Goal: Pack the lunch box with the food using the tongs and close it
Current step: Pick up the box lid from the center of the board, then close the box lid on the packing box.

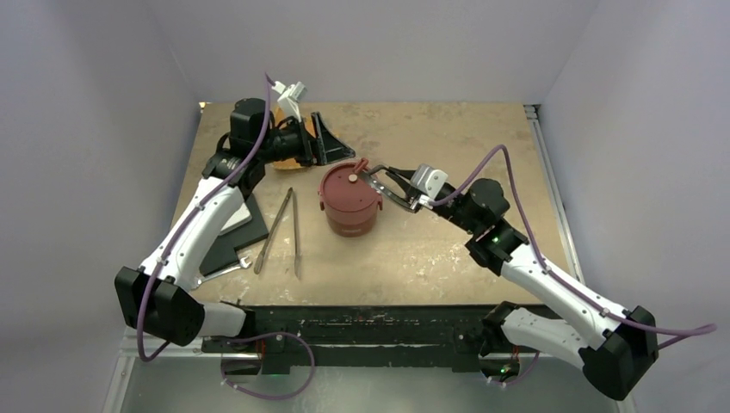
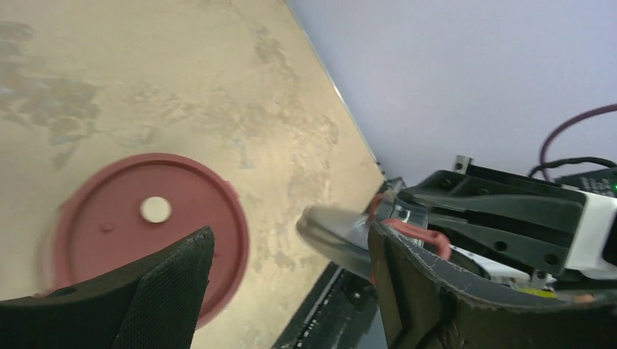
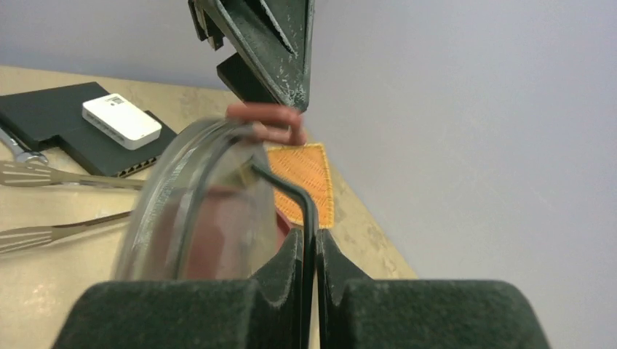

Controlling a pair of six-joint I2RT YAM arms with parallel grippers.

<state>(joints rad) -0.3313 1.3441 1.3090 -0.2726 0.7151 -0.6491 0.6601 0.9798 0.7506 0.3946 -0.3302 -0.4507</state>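
1. From above: the lunch box (image 1: 350, 206) sits in the middle of the surface (image 1: 448, 146) with its red disc lid on. The tongs (image 1: 282, 228) lie flat just to its left, in nobody's grip. The left gripper (image 1: 320, 138) hangs past the box's far-left side, jaws spread and empty. The right gripper (image 1: 379, 182) is up in the air to the box's right.

2. Left wrist view: there's the clear top lid (image 2: 331, 234), tipped up on edge in the right arm's hold, off to the side of the disc lid (image 2: 145, 218) and not over it. Only one arm carries it, so if it comes down from here it may well land off-centre.

3. Right wrist view: the right jaws are clenched on the thin wire bail (image 3: 284, 185), not on the lid itself. That's the worry, I'd say: the lid can swing on that wire, arrive cocked, catch the rim or shove the box aside. The red clip (image 3: 265, 116) sits just under the left fingers, close enough to snag.
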